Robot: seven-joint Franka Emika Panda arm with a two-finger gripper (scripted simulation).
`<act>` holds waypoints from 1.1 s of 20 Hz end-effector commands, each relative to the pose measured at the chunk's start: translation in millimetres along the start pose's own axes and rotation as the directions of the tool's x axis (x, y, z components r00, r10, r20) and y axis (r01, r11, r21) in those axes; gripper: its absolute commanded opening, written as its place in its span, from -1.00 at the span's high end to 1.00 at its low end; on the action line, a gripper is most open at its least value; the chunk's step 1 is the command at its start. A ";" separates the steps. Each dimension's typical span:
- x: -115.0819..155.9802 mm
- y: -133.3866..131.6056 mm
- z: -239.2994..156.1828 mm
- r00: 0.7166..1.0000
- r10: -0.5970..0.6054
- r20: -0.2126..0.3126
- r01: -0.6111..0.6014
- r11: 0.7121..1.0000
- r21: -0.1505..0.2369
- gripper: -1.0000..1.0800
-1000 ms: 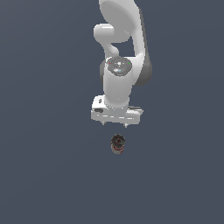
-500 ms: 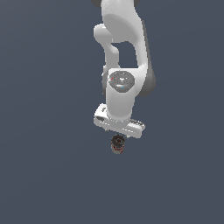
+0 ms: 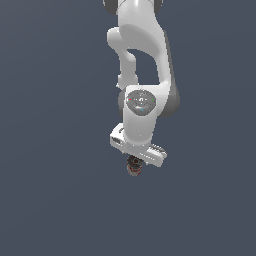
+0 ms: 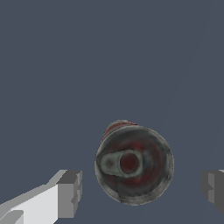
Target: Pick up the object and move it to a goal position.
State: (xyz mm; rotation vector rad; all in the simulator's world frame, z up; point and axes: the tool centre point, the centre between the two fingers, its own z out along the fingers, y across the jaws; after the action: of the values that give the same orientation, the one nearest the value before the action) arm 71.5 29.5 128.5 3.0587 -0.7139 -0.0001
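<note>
One tin can (image 4: 134,164) stands upright on the floor, directly beneath the single gripper (image 4: 142,190). The two fingers (image 4: 70,194) are spread wide, one on each side of the can and clear of it, holding nothing, apparently aligned so a descent brackets the can for grasping.

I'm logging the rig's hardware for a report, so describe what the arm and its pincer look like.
The glossy white, rounded arm has dark grey bands at its joints. Its wrist carries a round grey cap with tiny red and green marks. Below sits a white, bar-shaped hand body. The pincer has blocky grey fingertips on white fingers. No cables show.
</note>
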 end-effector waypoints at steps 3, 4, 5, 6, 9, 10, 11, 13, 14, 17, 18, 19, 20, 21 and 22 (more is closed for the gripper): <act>0.7 -0.8 0.8 1.000 0.007 0.000 -0.007 1.000 0.000 -0.92; 0.6 -0.8 1.2 1.000 0.007 0.000 -0.007 1.000 0.000 -0.92; 0.6 -0.9 2.5 1.000 0.007 0.000 -0.007 1.000 0.000 -0.92; 0.5 -1.0 4.5 1.000 0.007 0.000 -0.007 1.000 0.000 -0.92; 0.5 -0.7 15.4 1.000 0.009 0.000 -0.009 1.000 0.000 -0.92; 0.4 -0.6 20.6 1.000 0.009 0.000 -0.009 1.000 0.000 -0.92; 0.3 -0.4 26.6 1.000 0.010 0.000 -0.010 1.000 0.000 -0.92; 0.0 -0.3 37.6 1.000 0.011 0.000 -0.011 1.000 0.001 -0.92; -0.2 -0.6 42.0 1.000 0.011 0.000 -0.011 1.000 0.001 -0.92; -0.2 -0.7 50.5 1.000 0.012 0.000 -0.012 1.000 0.001 -0.92; 0.2 -0.5 51.8 1.000 0.012 0.000 -0.012 1.000 0.001 -0.92; 0.4 -0.6 52.3 1.000 0.012 0.000 -0.012 1.000 0.001 -0.92; 0.8 -0.8 52.0 1.000 0.012 0.000 -0.012 1.000 0.001 -0.92; 1.2 -0.9 51.4 1.000 0.012 0.000 -0.012 1.000 0.001 -0.92; 1.3 -1.0 51.1 1.000 0.012 0.000 -0.012 1.000 0.001 -0.92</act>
State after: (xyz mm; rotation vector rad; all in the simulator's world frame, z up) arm 72.3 29.8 76.8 3.0545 -0.7327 -0.0020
